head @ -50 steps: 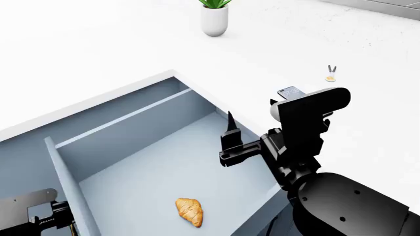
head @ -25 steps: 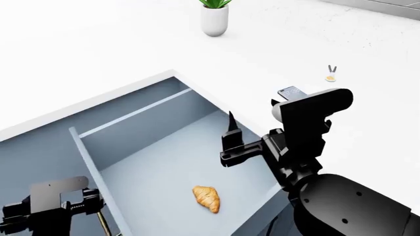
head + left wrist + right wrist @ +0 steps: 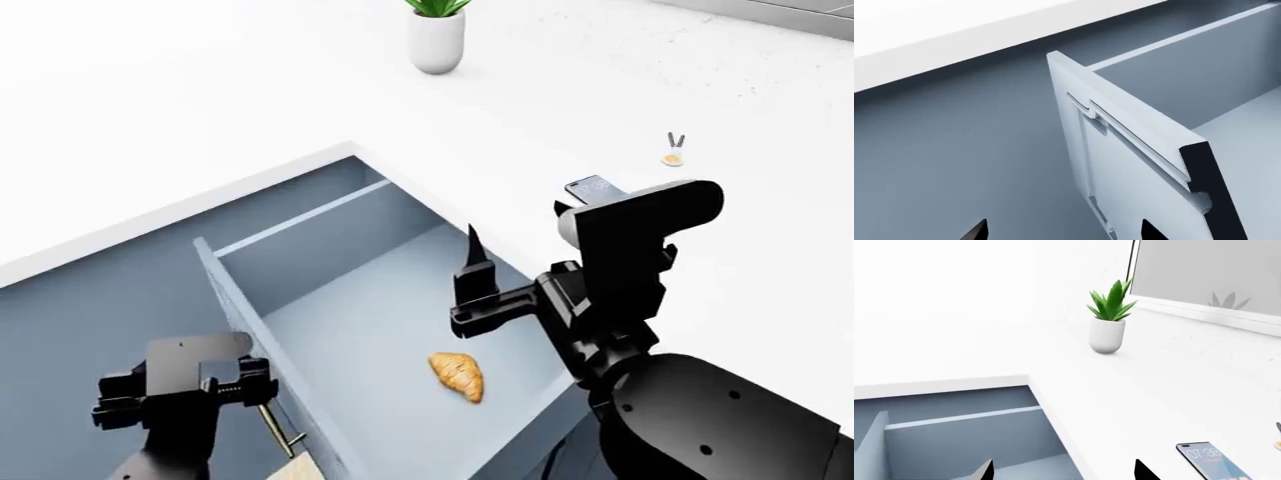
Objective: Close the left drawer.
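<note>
The left drawer (image 3: 360,330) stands partly open under the white counter, a pale blue-grey box with a croissant (image 3: 458,377) on its floor. Its front panel (image 3: 1121,170) carries a slim bar handle (image 3: 276,428), brass-coloured in the head view. My left gripper (image 3: 1064,235) is open, just outside that panel, one fingertip in front of the panel face and the other off to its side. I cannot tell whether it touches. My right gripper (image 3: 470,262) is open above the counter's edge, holding nothing.
On the white counter (image 3: 267,110) stand a potted plant (image 3: 437,35), a phone (image 3: 1211,460) close to my right arm, and a small yellow item (image 3: 673,157). A second blue-grey front (image 3: 954,165) lies left of the drawer.
The drawer front has slid inward toward the counter, carrying the croissant with it. My left arm has followed it in. The right arm has stayed put.
</note>
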